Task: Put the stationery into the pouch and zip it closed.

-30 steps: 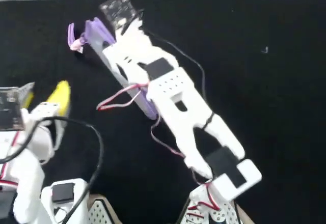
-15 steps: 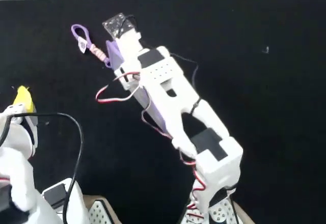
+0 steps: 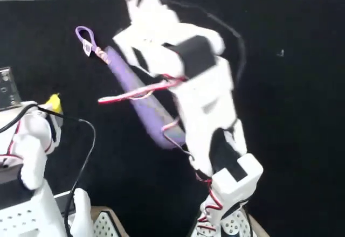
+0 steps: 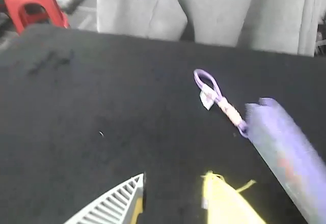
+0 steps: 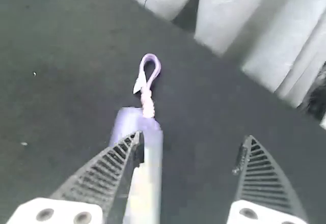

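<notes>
I am holding my right gripper [image 5: 193,138] wide open, with nothing gripped between its two ribbed fingers [image 5: 107,175]. It is hanging over the purple pouch [image 5: 152,147], and black table [image 3: 291,113] is showing across the broad gap between the fingertips. One finger is lining up along the pouch's edge in the right wrist view. I cannot tell from here whether it is touching the fabric, though the arm appears to be lifted off the table in the high view.

The pouch is coming down onto the table as a long, narrow shape, running on a slant from the far left side back toward the base of my right arm. A purple loop strap [image 5: 149,67] is trailing from its far end, resting on the table just beyond it, with a small pale tag at the loop's base.

My left gripper [image 4: 175,180] is hovering near the left edge of the table, well apart from the pouch. Its yellow finger [image 4: 224,201] and its white ribbed finger [image 4: 114,206] are standing apart with bare table between them, so it is released and gripping nothing. From its wrist view the pouch is off to one side, with the loop strap beyond it.

A pale curtain [image 4: 229,10] is hanging behind the table, and a red stool [image 4: 38,5] is standing off its far corner.
</notes>
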